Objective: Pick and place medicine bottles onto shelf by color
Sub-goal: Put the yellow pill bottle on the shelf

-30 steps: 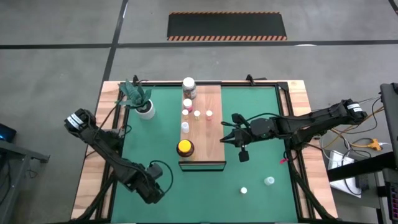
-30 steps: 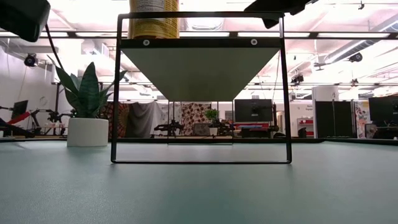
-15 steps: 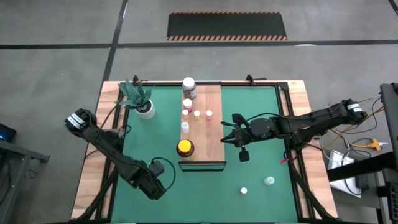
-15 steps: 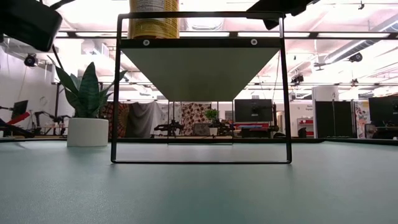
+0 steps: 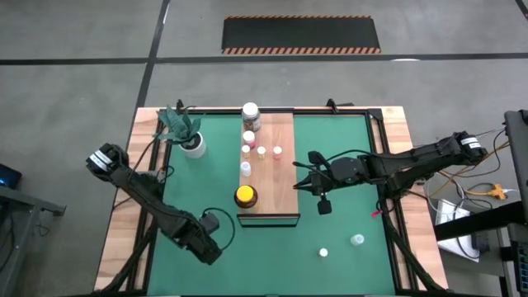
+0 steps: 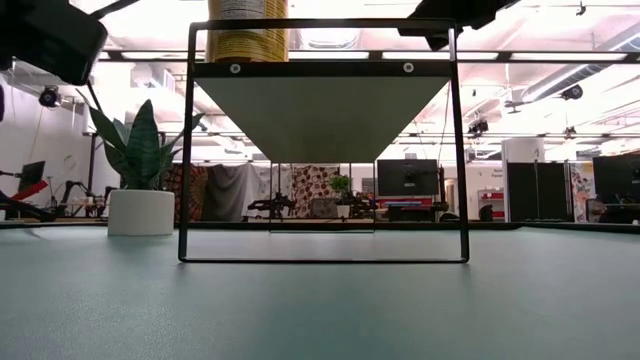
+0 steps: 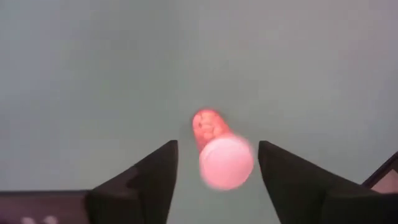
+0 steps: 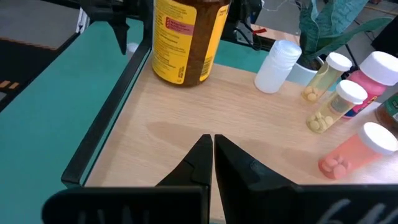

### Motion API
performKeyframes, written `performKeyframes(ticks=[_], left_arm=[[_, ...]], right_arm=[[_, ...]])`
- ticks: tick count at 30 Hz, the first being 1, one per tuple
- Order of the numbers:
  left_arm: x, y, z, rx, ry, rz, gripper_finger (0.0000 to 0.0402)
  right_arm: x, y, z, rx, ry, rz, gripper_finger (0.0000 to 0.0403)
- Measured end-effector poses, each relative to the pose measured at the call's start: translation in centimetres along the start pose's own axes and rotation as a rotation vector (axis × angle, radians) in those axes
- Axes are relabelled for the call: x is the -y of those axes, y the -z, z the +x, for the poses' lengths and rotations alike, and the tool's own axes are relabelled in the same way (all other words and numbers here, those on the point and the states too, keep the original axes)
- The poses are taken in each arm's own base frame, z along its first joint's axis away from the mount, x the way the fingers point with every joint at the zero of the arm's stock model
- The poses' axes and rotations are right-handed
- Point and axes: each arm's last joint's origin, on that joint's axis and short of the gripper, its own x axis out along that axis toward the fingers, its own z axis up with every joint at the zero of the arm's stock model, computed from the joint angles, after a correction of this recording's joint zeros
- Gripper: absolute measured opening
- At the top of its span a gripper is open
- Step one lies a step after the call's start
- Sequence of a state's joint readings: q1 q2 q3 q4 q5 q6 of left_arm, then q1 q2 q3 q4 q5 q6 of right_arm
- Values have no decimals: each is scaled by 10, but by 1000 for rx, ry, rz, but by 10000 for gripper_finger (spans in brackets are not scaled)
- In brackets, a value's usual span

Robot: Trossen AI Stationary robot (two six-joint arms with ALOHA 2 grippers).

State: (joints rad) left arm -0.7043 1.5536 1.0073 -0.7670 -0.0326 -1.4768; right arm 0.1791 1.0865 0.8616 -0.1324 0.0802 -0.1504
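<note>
In the left wrist view a small pink-capped medicine bottle (image 7: 219, 152) shows blurred between the fingers of my open left gripper (image 7: 217, 163), cap up, with a gap on each side. Whether it rests on the green mat, I cannot tell. In the high view that gripper (image 5: 206, 241) points down over the mat's near left part and hides the bottle. My right gripper (image 8: 212, 150) is shut and hovers over the wooden shelf (image 5: 279, 177). On the shelf stand an amber yellow-lidded jar (image 5: 245, 196), a white-lidded jar (image 5: 250, 114) and several small bottles (image 5: 261, 151).
Two white-capped bottles (image 5: 323, 252) (image 5: 357, 240) are on the mat near its right front corner. A potted plant (image 5: 191, 140) stands at the far left. The shelf's dark metal frame (image 6: 190, 140) rises from the mat's middle.
My left gripper has shifted a little toward the table's right edge and slightly down, still pointing down over the near left of the mat. My right arm has kept still.
</note>
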Motion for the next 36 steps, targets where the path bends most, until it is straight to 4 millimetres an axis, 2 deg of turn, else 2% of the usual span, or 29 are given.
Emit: performKeyframes(ticks=[5, 11, 15, 22, 26, 30, 36], left_arm=[[4, -2, -8, -49, 36, 38, 238], [8, -3, -29, -37, 118, 91, 228], [4, -4, -36, -4, 131, 131, 191], [-6, -2, -23, -9, 86, 163, 81], [-8, -2, -21, -10, 78, 163, 31], [-12, -2, -14, -11, 78, 162, 5], [-13, -2, -11, -5, 101, 160, 0]], right_arm=[[0, -1, -3, 3, 1, -7, 9], [0, -1, -3, 2, 0, -6, 9], [0, -1, -3, 1, 0, 2, 9], [0, 0, -3, -3, -1, 11, 9], [0, 0, -3, -3, -1, 13, 9], [0, 0, -3, -3, -1, 22, 9], [0, 0, -3, -5, -1, 21, 9]])
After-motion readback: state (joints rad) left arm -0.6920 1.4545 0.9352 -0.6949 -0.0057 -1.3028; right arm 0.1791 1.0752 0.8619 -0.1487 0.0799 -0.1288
